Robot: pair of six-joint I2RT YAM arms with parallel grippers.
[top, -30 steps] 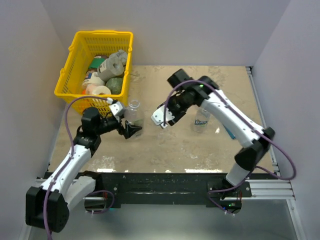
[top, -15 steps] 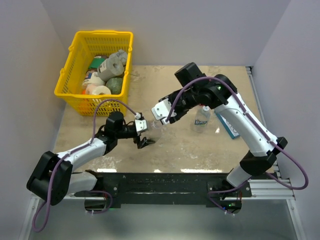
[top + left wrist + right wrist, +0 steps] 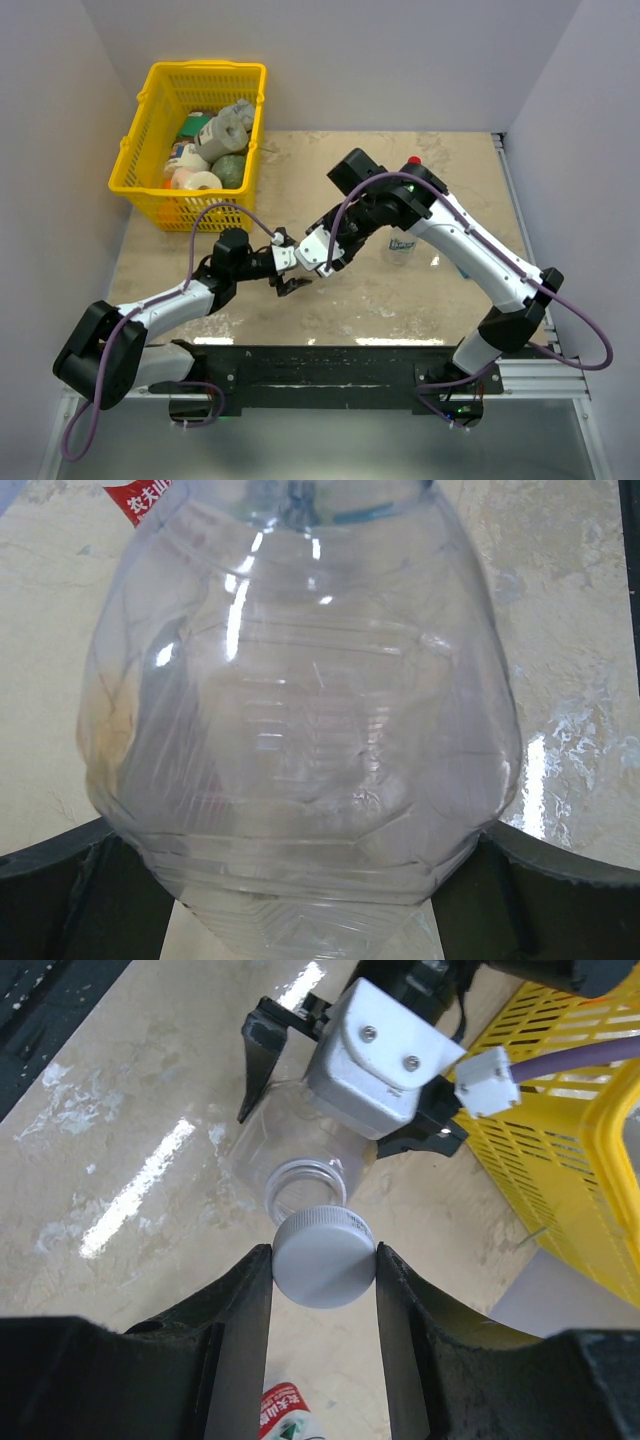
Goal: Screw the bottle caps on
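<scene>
My right gripper is narrowed onto the pale grey-white round plastic screw cap. One black finger presses each side of its rim, and its top is smooth and matt. The cap hangs right at the open round mouth of the squarish unlabelled clear plastic bottle. I cannot tell whether the two touch.

My left gripper is closed around that bottle's body, with a black finger against each flank. The bottle's walls are thin and glossy, faceted, with horizontal ribs and a few dents. The beige marble-patterned table shows through them, shiny where it catches the light. I cannot tell whether the bottle's base rests on the table.

From above, both grippers meet near the table's middle. A short clear plastic bottle with a blue label stands just beside my right forearm. A small round red plastic cap shows at the far side of that arm. A yellow plastic lattice basket sits at the far left.
</scene>
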